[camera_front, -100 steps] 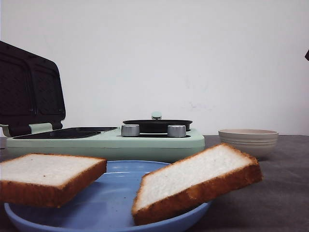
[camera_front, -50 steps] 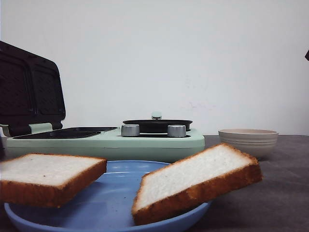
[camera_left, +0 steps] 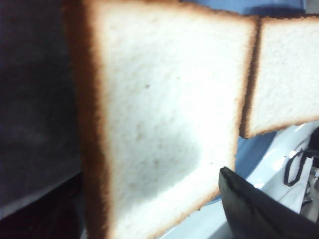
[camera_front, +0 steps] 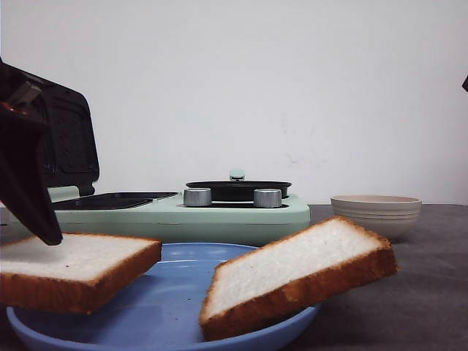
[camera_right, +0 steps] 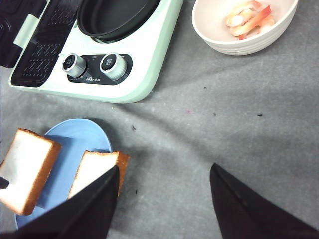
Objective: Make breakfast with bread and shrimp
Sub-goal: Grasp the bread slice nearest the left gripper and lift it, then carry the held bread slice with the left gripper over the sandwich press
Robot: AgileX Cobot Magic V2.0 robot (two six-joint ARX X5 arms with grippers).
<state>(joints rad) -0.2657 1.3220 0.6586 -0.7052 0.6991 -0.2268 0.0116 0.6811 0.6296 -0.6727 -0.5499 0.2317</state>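
Two thick white bread slices lie on a blue plate [camera_front: 168,314], the left slice [camera_front: 73,263] flat and the right slice [camera_front: 292,274] tilted on the rim. My left gripper [camera_left: 149,174] is open just above the left slice [camera_left: 159,109], with one finger [camera_left: 259,214] past each side edge; a dark finger [camera_front: 29,183] shows at the slice's left end. The shrimp [camera_right: 249,17], pink and pale, lie in a cream bowl [camera_right: 219,40]. My right gripper [camera_right: 164,172] is open and empty, high above the grey table beside the right slice [camera_right: 94,169].
A mint-green sandwich maker [camera_front: 219,216] stands behind the plate, its dark lid [camera_front: 69,139] raised at the left, a black pan [camera_front: 238,190] and two silver knobs [camera_right: 92,64] on its right part. The bowl [camera_front: 376,212] stands to its right.
My left gripper has come into the front view from the left and down onto the left bread slice. The bread, plate and right gripper have not moved.
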